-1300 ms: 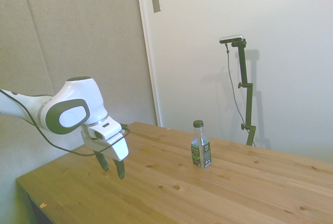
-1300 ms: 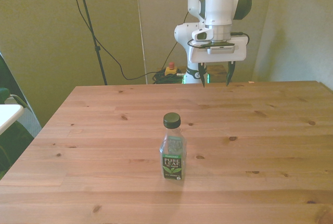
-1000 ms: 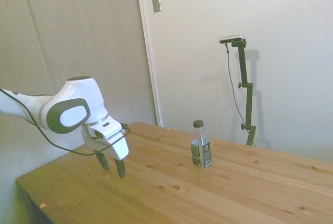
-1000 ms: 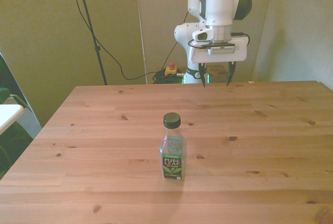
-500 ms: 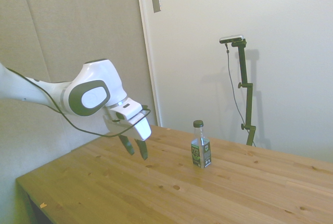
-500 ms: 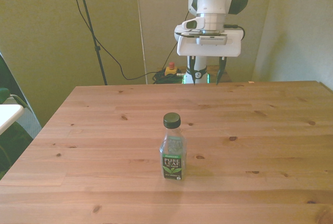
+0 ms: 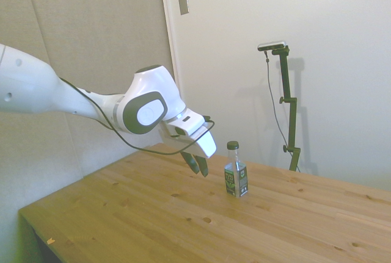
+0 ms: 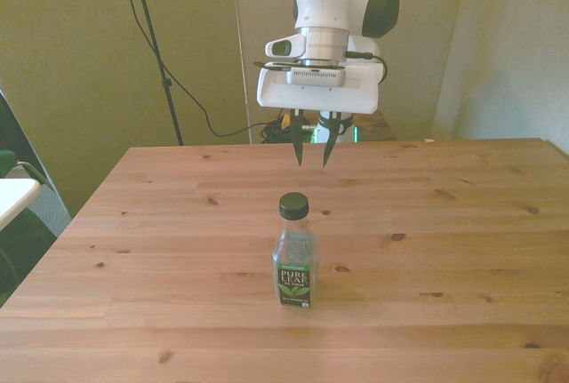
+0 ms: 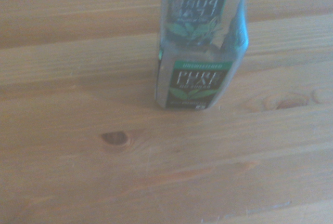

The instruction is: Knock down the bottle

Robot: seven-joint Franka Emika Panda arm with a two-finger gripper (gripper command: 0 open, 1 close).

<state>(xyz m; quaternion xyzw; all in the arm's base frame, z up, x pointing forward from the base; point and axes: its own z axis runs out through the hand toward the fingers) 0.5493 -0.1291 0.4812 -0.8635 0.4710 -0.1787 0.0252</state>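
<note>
The bottle stands upright near the middle of the wooden table, clear plastic with a dark cap and a green-and-dark label. In the side view the bottle is just right of my gripper. My gripper hangs in the air a little behind and above the cap, apart from it, fingers pointing down, open by a narrow gap and holding nothing. The wrist view shows the bottle's lower body and label close up on the wood.
The wooden table spreads wide around the bottle with bare planks on all sides. A stand with cables rises behind the far edge at the front view's left. A white object's corner pokes in at that same side.
The arm has swung from the table's far edge toward the bottle, to the front view's left and lower. The finger gap has narrowed. The bottle has not moved.
</note>
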